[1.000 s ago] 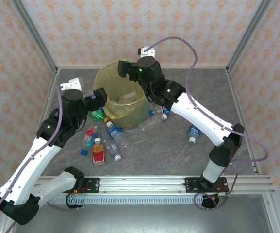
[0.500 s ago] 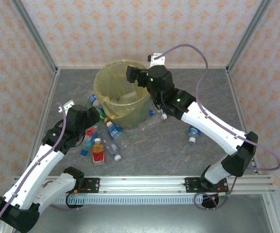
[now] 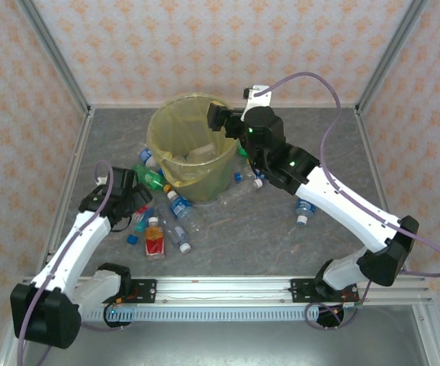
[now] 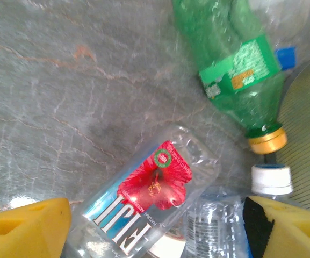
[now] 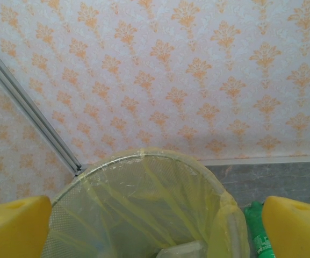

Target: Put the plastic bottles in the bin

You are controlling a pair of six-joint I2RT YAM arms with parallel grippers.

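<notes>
Now the left jaws stand open astride a red-flowered bottle [image 4: 144, 204] lying on the table [image 3: 281, 229] left of the bin [image 3: 197, 181]. Right jaws gape wide and empty over the bin's right rim. Other bottles [image 3: 183, 215] lie around its base.

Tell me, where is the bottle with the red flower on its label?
The flower-label bottle lies on the grey table in the left wrist view, between the yellow fingers of the left gripper, just below the green bottle.
</notes>
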